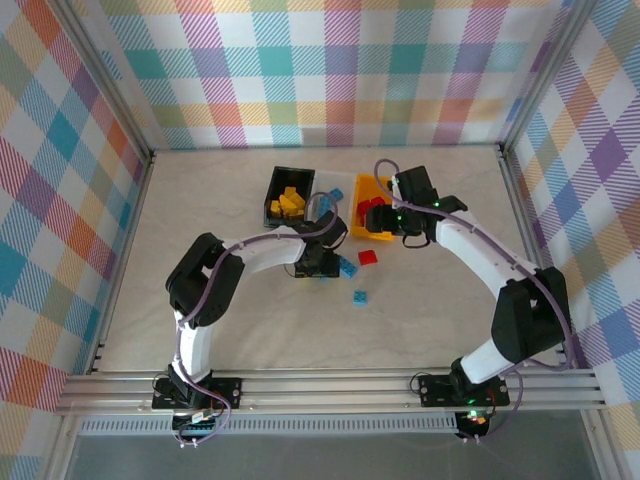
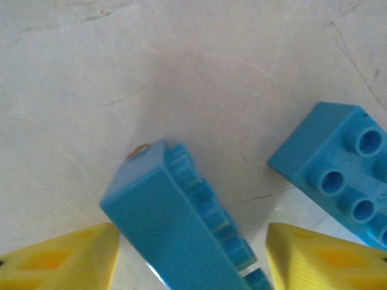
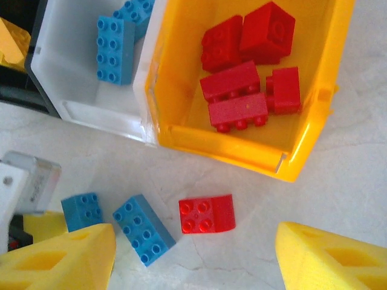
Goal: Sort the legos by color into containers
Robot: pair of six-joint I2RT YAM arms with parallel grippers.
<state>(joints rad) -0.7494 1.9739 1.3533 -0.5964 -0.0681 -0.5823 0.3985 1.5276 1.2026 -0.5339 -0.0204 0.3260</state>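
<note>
Top external view: we log three bins in a row at mid bench (image 1: 290,335). Black bin (image 1: 272,195) on the left holds yellow bricks (image 1: 290,203). Yellow bin (image 1: 358,215) on the right holds red bricks (image 1: 375,212). White bin (image 3: 78,96) sits between them, with blue bricks (image 3: 115,42) inside, as the right wrist view shows. Left tool (image 1: 322,262) is low over the bench just in front of the white bin. Right tool (image 1: 400,218) hangs at the yellow bin's right edge. On the bench in front of the yellow bin we mark a loose red brick (image 1: 368,257), studs up and apart from the bin, and further toward the near edge a lone blue brick (image 1: 360,297). Left wrist view: the left tool's fingers (image 2: 66,260) stand apart on either side of a tipped blue brick (image 2: 163,211) that lies on its side, studs facing the right finger. A sliver of bench shows on each side, so we call it not clamped. A flat blue brick (image 2: 338,169) lies studs up just right of it, not touching. Right wrist view: the right tool's fingers (image 3: 326,260) stand wide apart with nothing between them, above bare bench near the loose red brick. We count five red bricks in the yellow bin and two blue in the white one, and a yellow brick shows in the black bin at the left edge.
</note>
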